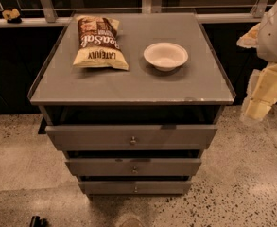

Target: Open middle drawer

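Observation:
The grey cabinet (128, 86) stands in the middle of the camera view with three drawer fronts stacked below its top. The middle drawer (105, 167) is the second front, flat and grey, with a small round metal knob (134, 170) at its centre. A dark gap shows above it. The taller top front (90, 137) is above it and the narrow lowest front (109, 187) below. My gripper (258, 103), cream and white, hangs at the right edge, beside and above the cabinet's right side, well away from the knob and touching nothing.
On the cabinet top lie a chip bag (99, 41) at the left and a white bowl (165, 56) at the right. A dark railing wall runs behind. Speckled floor (242, 183) surrounds the cabinet. Small dark objects (36, 220) sit at the bottom left.

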Controlling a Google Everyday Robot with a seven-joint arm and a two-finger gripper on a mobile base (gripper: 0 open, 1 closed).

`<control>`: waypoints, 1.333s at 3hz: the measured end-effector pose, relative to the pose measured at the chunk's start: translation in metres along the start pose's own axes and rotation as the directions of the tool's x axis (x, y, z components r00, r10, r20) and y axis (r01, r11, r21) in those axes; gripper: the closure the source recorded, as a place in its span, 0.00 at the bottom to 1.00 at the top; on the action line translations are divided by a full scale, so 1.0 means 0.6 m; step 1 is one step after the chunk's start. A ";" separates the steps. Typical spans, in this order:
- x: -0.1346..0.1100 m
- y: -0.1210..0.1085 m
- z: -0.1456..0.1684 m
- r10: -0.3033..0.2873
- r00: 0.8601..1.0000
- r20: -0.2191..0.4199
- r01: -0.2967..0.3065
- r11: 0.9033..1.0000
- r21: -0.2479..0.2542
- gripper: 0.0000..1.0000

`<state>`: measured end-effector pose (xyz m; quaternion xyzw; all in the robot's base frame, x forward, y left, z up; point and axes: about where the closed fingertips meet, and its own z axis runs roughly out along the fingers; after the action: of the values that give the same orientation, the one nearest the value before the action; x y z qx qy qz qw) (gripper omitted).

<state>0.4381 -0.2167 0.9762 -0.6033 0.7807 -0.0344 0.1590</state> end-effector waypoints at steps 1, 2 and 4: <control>0.003 0.008 -0.001 0.007 1.000 0.001 -0.007 1.000 0.013 0.00; 0.013 0.042 0.007 0.020 1.000 0.015 -0.021 0.999 0.046 0.00; 0.036 0.125 0.108 0.038 0.999 0.024 -0.039 0.999 0.035 0.00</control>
<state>0.3820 -0.2080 0.8920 -0.5856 0.7896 -0.0383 0.1793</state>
